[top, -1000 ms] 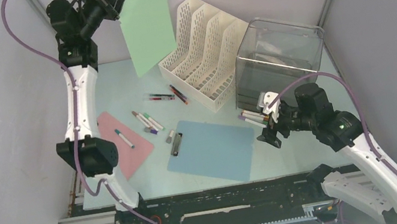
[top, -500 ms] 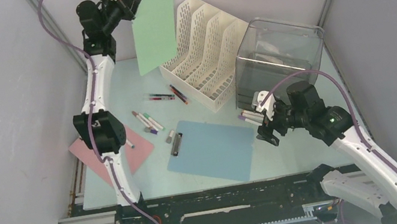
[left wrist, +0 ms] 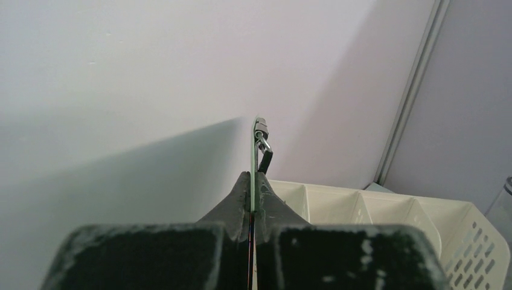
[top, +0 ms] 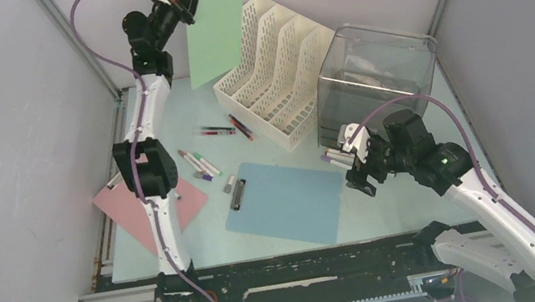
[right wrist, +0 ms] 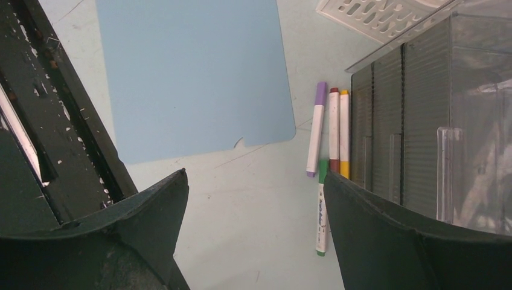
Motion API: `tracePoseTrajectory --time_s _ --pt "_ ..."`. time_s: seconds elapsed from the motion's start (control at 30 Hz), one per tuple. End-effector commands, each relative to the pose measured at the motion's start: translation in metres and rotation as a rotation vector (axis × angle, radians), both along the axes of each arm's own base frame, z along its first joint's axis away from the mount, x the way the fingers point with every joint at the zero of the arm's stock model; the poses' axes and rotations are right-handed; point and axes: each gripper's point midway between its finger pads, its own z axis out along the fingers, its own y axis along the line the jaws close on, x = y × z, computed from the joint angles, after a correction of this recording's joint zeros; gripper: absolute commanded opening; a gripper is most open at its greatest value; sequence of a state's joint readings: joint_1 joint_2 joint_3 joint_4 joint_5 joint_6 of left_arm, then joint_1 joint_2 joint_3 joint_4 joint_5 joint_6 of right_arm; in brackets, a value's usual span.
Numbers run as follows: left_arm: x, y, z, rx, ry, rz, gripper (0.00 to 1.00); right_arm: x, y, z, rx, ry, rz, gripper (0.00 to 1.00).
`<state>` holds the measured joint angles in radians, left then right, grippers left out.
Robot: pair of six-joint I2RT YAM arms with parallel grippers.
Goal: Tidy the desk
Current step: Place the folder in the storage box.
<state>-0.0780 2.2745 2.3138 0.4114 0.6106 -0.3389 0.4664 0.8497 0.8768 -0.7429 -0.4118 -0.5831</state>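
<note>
- The desk (top: 185, 119) fills the floor of my overhead view. It bears a blue clipboard (top: 285, 201) and a white file rack (top: 271, 68).
- My left gripper (top: 184, 2) pinches a green clipboard (top: 216, 32), held aloft near the rack.
- My right gripper (top: 357, 169) hangs with jaws spread above markers (right wrist: 316, 136) lying against a grey drawer box (top: 375, 75).

Green clipboard (top: 216, 32), blue clipboard (top: 289, 201), file rack (top: 272, 89)

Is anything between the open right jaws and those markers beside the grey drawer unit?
Nothing visible covers the markers on the desk; the right gripper hangs open above them. The grey drawer unit stands close beside them, so one jaw has little room there.
</note>
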Motion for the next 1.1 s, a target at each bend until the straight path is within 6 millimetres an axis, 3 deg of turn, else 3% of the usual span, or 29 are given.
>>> tracePoseTrajectory --time_s 0.0,0.5,1.07 --pt "-0.015 -0.013 0.043 -0.015 -0.235 -0.019 0.00 0.003 0.000 -0.002 -0.015 -0.016 0.007 0.89" --pt "0.003 -0.035 0.013 -0.120 -0.343 -0.025 0.00 0.005 0.001 -0.014 -0.054 0.003 0.010 0.90" --pt "0.009 -0.039 -0.027 -0.231 -0.329 -0.071 0.00 0.006 0.003 -0.021 -0.075 0.014 0.017 0.90"
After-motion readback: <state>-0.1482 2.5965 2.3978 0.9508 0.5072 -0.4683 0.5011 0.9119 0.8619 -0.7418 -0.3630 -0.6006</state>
